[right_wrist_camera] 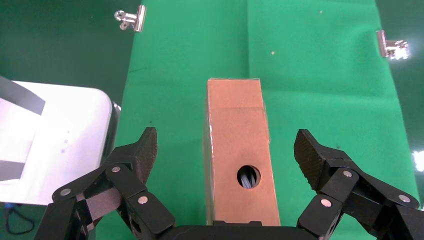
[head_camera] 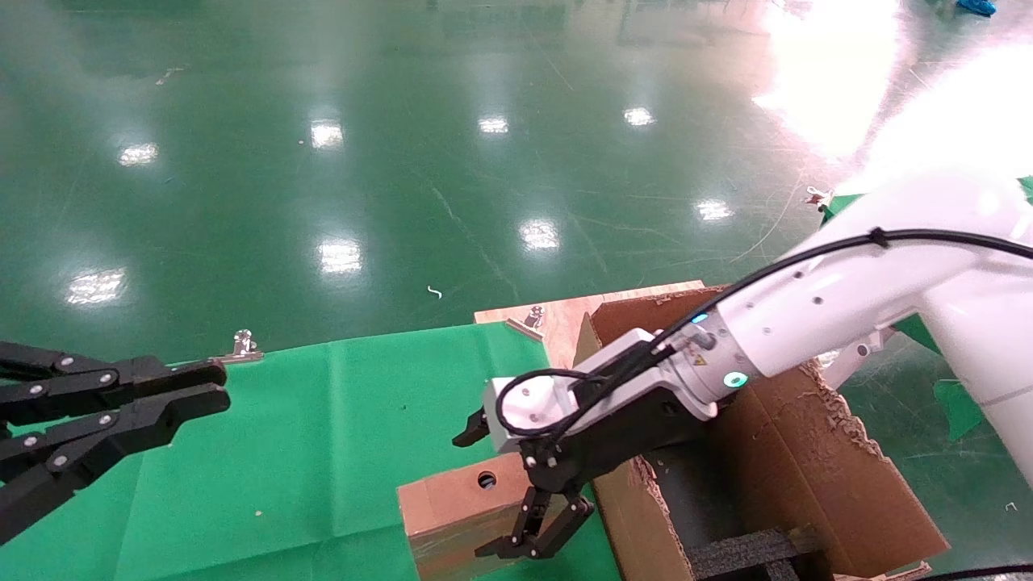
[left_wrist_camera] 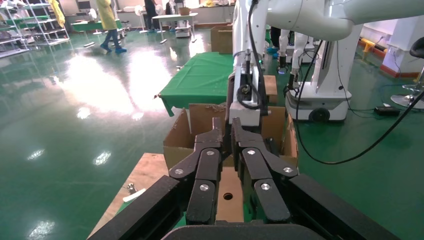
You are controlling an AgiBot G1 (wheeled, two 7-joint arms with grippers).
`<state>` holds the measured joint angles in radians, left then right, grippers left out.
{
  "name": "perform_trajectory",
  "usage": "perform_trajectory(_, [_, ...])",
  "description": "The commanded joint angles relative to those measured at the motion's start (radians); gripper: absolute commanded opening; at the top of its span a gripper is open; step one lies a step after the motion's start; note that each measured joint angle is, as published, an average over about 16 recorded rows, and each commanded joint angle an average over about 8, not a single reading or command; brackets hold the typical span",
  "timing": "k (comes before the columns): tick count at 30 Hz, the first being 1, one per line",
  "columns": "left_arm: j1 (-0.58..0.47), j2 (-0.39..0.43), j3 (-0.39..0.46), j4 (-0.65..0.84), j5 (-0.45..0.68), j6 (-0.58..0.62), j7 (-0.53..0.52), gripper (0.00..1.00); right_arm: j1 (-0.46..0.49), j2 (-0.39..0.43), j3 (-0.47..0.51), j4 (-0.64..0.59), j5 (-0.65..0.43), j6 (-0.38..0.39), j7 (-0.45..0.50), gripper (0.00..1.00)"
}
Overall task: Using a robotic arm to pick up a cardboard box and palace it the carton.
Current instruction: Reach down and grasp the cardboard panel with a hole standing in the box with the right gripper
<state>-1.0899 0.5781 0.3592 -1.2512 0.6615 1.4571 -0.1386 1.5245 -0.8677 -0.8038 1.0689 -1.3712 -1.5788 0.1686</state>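
The small brown cardboard box (head_camera: pixel 452 507) lies on the green cloth, with a round hole in its top face. It sits just beside the large torn-flap carton (head_camera: pixel 775 452). My white right arm (head_camera: pixel 807 315) reaches down over the box. Its right gripper (head_camera: pixel 524 553) is open and straddles the box's near end; in the right wrist view the box (right_wrist_camera: pixel 240 145) lies between the fingertips (right_wrist_camera: pixel 145 150) with a gap on both sides. My left gripper (head_camera: pixel 211 389) is shut and empty, parked at the left above the cloth. Through its fingers, the left wrist view shows the box (left_wrist_camera: pixel 231 192) and carton (left_wrist_camera: pixel 200 122).
The green cloth (head_camera: pixel 282 436) covers the table, held by binder clips (head_camera: pixel 242 347) at its far edge. A bare wooden board (head_camera: pixel 565 311) shows behind the carton. Black foam blocks (head_camera: pixel 750 553) lie inside the carton. Glossy green floor lies beyond.
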Motion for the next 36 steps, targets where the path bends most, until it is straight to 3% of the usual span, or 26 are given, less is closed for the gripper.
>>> perform_trajectory(1, [0.0, 0.0, 0.0, 0.0, 0.0, 0.0, 0.0, 0.0, 0.019, -0.015, -0.032, -0.017, -0.017, 0.001, -0.01, 1.0])
perform_trajectory(10, [0.0, 0.0, 0.0, 0.0, 0.0, 0.0, 0.0, 0.02, 0.103, -0.096, -0.152, -0.075, -0.128, 0.01, -0.054, 1.0])
perform_trajectory(17, [0.0, 0.0, 0.0, 0.0, 0.0, 0.0, 0.0, 0.88, 0.134, -0.155, -0.212, -0.116, -0.175, 0.016, -0.086, 1.0])
perform_trajectory(18, [0.0, 0.0, 0.0, 0.0, 0.0, 0.0, 0.0, 0.98, 0.137, -0.161, -0.217, -0.123, -0.177, 0.017, -0.092, 1.0])
perform_trajectory(19, [0.0, 0.0, 0.0, 0.0, 0.0, 0.0, 0.0, 1.0, 0.139, -0.167, -0.222, -0.13, -0.178, 0.017, -0.098, 1.0])
perform_trajectory(21, [0.0, 0.0, 0.0, 0.0, 0.0, 0.0, 0.0, 1.0, 0.144, -0.178, -0.231, -0.143, -0.18, 0.018, -0.11, 0.83])
perform_trajectory(27, [0.0, 0.0, 0.0, 0.0, 0.0, 0.0, 0.0, 1.0, 0.155, -0.198, -0.25, -0.171, -0.18, 0.018, -0.135, 0.08])
perform_trajectory(29, [0.0, 0.0, 0.0, 0.0, 0.0, 0.0, 0.0, 1.0, 0.157, -0.2, -0.254, -0.176, -0.179, 0.018, -0.137, 0.0])
perform_trajectory(36, [0.0, 0.0, 0.0, 0.0, 0.0, 0.0, 0.0, 1.0, 0.159, -0.2, -0.254, -0.177, -0.177, 0.019, -0.138, 0.0])
